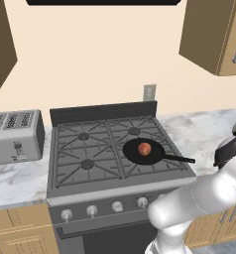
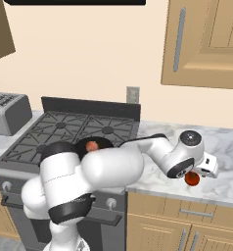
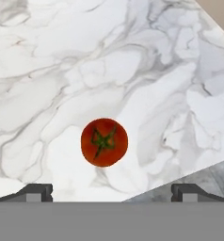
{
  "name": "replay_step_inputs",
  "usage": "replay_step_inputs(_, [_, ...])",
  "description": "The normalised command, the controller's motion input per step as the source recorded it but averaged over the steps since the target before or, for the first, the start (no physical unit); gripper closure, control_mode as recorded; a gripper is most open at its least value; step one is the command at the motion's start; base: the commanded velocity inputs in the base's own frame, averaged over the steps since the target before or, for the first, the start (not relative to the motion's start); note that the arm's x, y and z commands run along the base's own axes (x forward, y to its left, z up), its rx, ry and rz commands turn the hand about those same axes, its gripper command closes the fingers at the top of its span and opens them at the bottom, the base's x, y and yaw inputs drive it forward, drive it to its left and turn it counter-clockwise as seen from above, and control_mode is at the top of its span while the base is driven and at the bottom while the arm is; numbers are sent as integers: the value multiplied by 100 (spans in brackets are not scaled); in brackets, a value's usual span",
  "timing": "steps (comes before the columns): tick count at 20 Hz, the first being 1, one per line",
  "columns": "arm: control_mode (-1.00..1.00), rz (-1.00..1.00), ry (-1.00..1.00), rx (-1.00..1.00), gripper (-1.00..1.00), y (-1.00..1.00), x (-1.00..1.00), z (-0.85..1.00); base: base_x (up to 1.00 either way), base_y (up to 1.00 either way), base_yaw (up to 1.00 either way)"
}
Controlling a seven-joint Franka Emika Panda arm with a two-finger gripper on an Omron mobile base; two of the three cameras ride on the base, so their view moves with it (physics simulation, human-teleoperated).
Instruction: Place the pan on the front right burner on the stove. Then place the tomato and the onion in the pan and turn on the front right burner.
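Observation:
The black pan [image 1: 135,155] sits on the stove [image 1: 85,144] over its near-right quadrant, covering the front right burner, with its handle pointing right. The pale pinkish onion [image 1: 145,148] lies inside the pan [image 2: 103,142], where the onion [image 2: 92,145] peeks out behind my arm. The red tomato [image 3: 104,142] rests on the marble counter [image 3: 62,70] to the right of the stove. My gripper [image 3: 113,192] hangs open straight above the tomato, its fingertips [image 3: 36,192] wide apart and touching nothing. In the right base view the gripper [image 2: 196,174] hovers just over the tomato [image 2: 192,180].
A silver toaster [image 1: 16,135] stands on the counter left of the stove. Round silver knobs [image 1: 117,206] line the stove's front. The counter's front edge [image 3: 180,181] runs close to the tomato. Wooden cabinets [image 2: 206,44] hang above the right counter.

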Motion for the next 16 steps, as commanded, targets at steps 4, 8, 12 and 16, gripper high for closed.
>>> replay_step_inputs(4, [-100, 0, 0, 0, -100, 0, 0, -16, 0, 0, 0])
replay_step_inputs(8, [-100, 0, 0, 0, -100, 0, 4, -9, 0, 0, 0])
replay_step_inputs(12, [-100, 0, 0, 0, -100, 0, 12, -1, 0, 0, 0])
replay_step_inputs(16, [-100, 0, 0, 0, -100, 0, 16, 0, 0, 0, 0])
